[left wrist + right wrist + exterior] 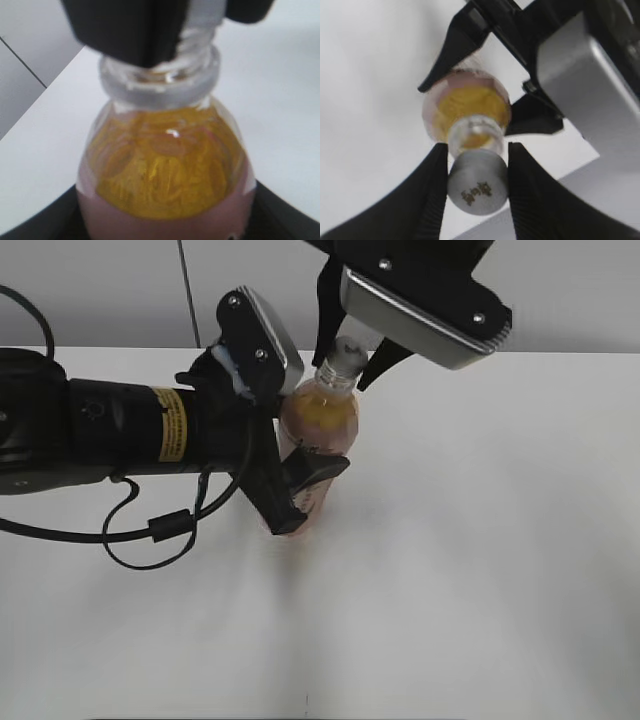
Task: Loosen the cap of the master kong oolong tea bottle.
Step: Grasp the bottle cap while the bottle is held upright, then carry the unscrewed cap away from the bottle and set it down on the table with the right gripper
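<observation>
The master kong oolong tea bottle is held slightly tilted above the white table, with amber tea and a pink label. My left gripper is shut on its body from the left. Its black fingers flank the bottle at the bottom corners of the left wrist view. My right gripper comes down from above and is shut on the white cap. In the right wrist view both black fingers press the sides of the cap, which has a dark mark on top. The bottle is below it.
The white table spreads around the bottle, with a grey wall behind it. The left arm and its black cable lie across the left side. The table's edge shows in the left wrist view.
</observation>
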